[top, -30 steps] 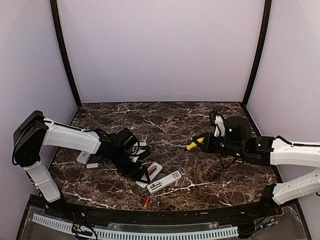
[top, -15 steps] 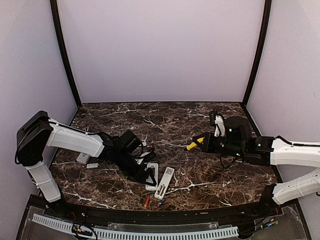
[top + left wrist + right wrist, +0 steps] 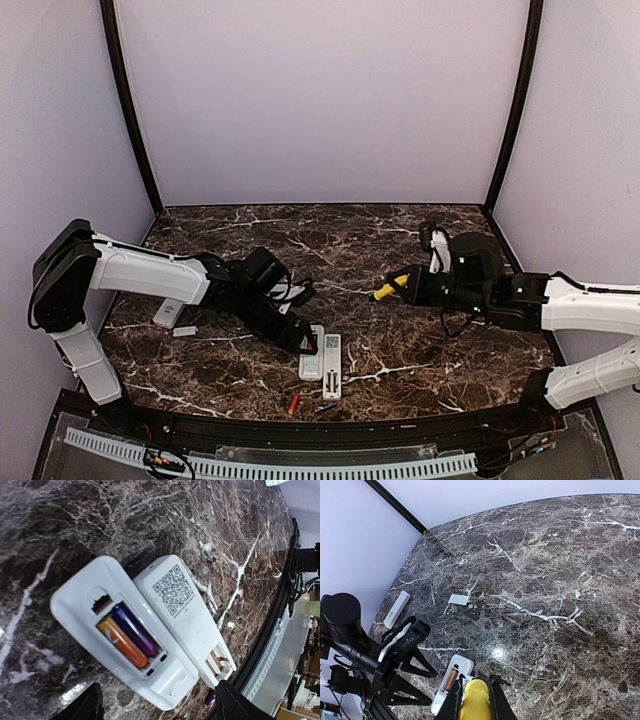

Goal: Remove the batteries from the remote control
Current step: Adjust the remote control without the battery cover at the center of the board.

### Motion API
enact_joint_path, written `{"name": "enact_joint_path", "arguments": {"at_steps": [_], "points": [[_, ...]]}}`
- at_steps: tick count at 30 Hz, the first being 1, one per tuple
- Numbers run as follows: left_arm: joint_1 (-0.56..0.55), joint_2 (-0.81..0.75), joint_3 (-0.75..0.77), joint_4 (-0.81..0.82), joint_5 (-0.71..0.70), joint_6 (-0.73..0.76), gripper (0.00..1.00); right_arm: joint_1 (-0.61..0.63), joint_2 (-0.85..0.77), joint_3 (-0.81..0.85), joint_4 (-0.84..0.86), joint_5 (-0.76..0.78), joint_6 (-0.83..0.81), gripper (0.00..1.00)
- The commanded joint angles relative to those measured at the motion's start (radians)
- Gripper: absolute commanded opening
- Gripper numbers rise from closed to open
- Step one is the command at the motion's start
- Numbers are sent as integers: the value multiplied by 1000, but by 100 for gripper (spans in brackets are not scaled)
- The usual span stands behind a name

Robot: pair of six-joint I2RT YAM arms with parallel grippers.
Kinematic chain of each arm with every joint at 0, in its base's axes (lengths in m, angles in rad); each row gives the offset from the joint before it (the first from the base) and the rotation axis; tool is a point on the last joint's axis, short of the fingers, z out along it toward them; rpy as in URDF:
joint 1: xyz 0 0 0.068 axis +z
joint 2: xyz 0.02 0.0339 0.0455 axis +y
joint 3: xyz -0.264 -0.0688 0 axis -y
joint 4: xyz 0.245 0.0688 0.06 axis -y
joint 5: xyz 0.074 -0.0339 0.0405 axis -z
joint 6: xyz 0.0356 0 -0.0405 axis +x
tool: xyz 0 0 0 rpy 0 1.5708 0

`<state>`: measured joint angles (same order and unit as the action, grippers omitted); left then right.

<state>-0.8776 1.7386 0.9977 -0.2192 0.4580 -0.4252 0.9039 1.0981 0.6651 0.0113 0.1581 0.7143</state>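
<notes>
A white remote (image 3: 107,645) lies back-up with its cover off; an orange-red battery (image 3: 122,642) and a blue-purple battery (image 3: 134,629) sit in its bay. A second remote (image 3: 182,600) with a QR code lies against it, its bay empty. Both lie near the table's front in the top view (image 3: 312,352) (image 3: 330,365). My left gripper (image 3: 298,338) is open and empty, just left of them; its fingers (image 3: 80,707) are by the battery half of the loaded remote. Two loose batteries, red (image 3: 293,404) and blue (image 3: 325,407), lie at the front edge. My right gripper (image 3: 400,283) is shut on a yellow-handled screwdriver (image 3: 475,700).
A third remote (image 3: 167,315) and a small white cover plate (image 3: 185,331) lie at the left. Another cover plate (image 3: 458,599) lies further back. The black table edge (image 3: 280,625) runs close to the remotes.
My left gripper has swung right and pushed the two remotes round; they now lie side by side, pointing front to back. The right arm has not moved.
</notes>
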Motion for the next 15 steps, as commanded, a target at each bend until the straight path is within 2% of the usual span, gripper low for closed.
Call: {"name": "enact_joint_path", "arguments": {"at_steps": [1,6,15], "points": [[26,-60,71,-114,-131,71,76,-2,-21,-11,10,17,3,0],[29,26,202,-223,-300,97,76,-2,-24,-13,8,19,6,0],[28,146,325,-233,-377,101,78,-2,-35,-19,1,40,11,0]]}}
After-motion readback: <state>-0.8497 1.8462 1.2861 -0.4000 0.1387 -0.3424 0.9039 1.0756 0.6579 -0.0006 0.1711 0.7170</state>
